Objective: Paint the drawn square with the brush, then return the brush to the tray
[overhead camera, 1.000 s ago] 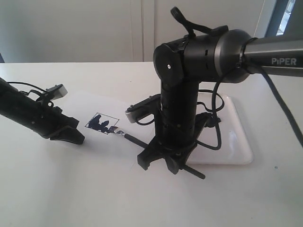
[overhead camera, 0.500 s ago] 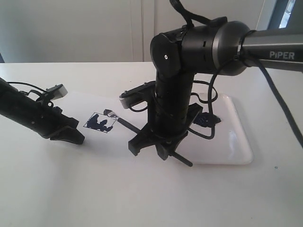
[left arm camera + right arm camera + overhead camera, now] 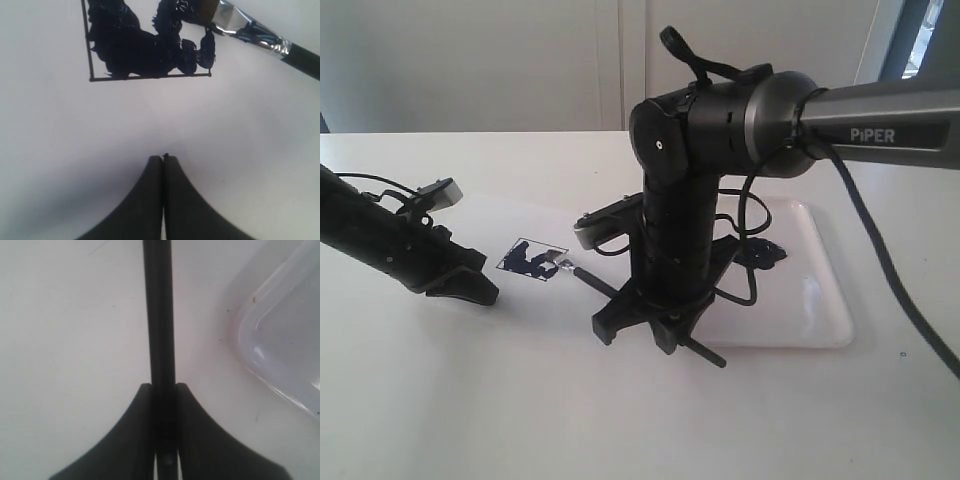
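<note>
The right gripper [image 3: 658, 320] is clamped tight on the paintbrush [image 3: 595, 282] handle, with the bristles resting at the edge of the partly painted drawn square [image 3: 533, 260]. Short, light strokes into the bare white patches, kept inside the outline, should serve best.

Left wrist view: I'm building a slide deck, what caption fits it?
The brush reaches into the partly painted drawn square; the shut left hand sits just outside its outline.

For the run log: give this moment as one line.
phase: painting | right tool: shut on brush | brush tip: in square, partly filled | left tool: shut, empty, beside square | tray: no brush
</note>
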Robot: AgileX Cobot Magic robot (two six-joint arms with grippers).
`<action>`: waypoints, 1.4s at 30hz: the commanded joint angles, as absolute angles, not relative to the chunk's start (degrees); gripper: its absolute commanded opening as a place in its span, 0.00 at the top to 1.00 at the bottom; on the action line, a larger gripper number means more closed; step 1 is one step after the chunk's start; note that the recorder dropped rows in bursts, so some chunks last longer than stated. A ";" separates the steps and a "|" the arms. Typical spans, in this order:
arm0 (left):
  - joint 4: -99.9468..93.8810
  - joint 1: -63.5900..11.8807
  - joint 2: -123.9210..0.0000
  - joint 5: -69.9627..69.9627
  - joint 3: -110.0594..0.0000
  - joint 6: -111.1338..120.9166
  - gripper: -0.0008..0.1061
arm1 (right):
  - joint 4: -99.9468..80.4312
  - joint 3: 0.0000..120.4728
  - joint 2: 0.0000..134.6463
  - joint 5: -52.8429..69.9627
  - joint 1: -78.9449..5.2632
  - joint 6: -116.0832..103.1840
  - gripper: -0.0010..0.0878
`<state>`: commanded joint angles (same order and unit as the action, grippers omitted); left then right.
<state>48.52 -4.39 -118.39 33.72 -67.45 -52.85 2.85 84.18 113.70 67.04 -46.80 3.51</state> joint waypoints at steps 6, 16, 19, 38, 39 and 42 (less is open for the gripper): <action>48.64 -4.39 -118.39 33.15 -67.45 -52.63 0.99 | 6.90 84.18 113.70 67.86 -46.80 6.70 0.99; 48.64 -4.39 -118.39 33.03 -67.45 -52.63 0.99 | 2.41 84.18 113.70 67.37 -46.80 4.65 0.99; 48.64 -4.39 -118.39 33.03 -67.45 -52.63 0.99 | 1.44 84.18 113.70 66.63 -46.80 4.54 0.99; 48.64 -4.39 -118.39 32.91 -67.45 -52.63 0.99 | -1.32 84.18 114.45 64.53 -46.80 0.00 0.99; 48.64 -4.39 -118.39 32.91 -67.45 -52.63 0.99 | -1.05 84.18 114.45 64.53 -46.80 0.00 0.99; 48.76 -4.43 -118.39 33.28 -67.45 -52.74 0.99 | 0.49 84.66 114.45 64.28 -46.80 0.52 0.99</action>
<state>48.76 -4.43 -118.39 33.28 -67.45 -52.74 0.49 84.66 114.45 64.28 -46.80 0.52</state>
